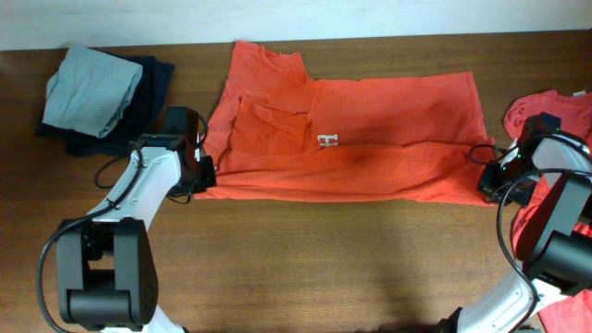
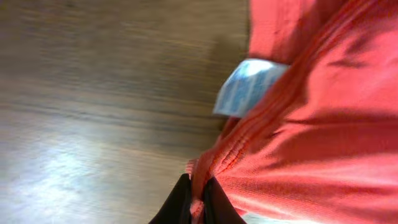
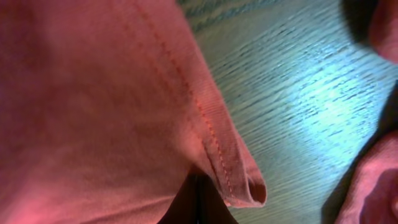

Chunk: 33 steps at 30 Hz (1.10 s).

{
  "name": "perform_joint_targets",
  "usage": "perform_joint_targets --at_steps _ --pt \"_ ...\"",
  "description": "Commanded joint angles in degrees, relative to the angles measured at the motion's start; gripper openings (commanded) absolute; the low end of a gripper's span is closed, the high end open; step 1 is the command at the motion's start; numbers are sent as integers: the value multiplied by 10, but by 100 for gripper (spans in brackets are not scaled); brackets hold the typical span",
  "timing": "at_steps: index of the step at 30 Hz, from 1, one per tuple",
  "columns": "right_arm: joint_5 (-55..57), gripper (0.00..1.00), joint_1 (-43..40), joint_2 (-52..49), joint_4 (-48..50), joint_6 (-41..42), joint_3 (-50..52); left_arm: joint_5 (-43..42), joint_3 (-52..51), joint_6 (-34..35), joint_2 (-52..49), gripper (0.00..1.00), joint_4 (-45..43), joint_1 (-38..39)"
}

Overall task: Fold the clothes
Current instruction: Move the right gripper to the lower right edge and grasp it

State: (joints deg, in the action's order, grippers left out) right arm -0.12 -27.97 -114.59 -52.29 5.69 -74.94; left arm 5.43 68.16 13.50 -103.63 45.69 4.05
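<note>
An orange-red T-shirt (image 1: 370, 129) lies spread sideways across the middle of a wooden table (image 1: 324, 268), neck end to the left, with part of its white chest print (image 1: 328, 141) showing. Its near long edge looks doubled over.

The left gripper (image 1: 202, 174) is at the shirt's near left corner, with its jaws pinched tight on ribbed edging just below a pale neck label (image 2: 249, 87). The right gripper (image 1: 487, 178) is at the shirt's near right corner, fully closed on a stitched hem.

Beyond the shirt's left end lies a folded grey-green garment (image 1: 91, 88) on a navy garment (image 1: 153, 79). More orange-red clothes (image 1: 555, 106) lie past its right end.

This appears to be a lengthwise fold in progress. The next move probably calls for the right gripper to open, leaving the cloth where it lies.
</note>
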Motion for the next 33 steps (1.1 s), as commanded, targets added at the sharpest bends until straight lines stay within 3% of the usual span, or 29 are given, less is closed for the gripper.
perform_joint_targets --at_steps 1,6,17,29,33 --pt "42 4 2 -36 10 19 8 64 11 10 -5 8 4 -6" --pt "92 4 2 -37 30 19 7 64 11 12 -5 8 3 -22" --pt "93 4 2 -37 35 19 7 49 11 19 -5 8 4 -53" --pt "22 4 2 -36 -68 19 -101 49 16 21 -5 33 6 -52" --pt "-58 12 3 -36 -110 4 -169 38 52 21 -5 36 36 -52"
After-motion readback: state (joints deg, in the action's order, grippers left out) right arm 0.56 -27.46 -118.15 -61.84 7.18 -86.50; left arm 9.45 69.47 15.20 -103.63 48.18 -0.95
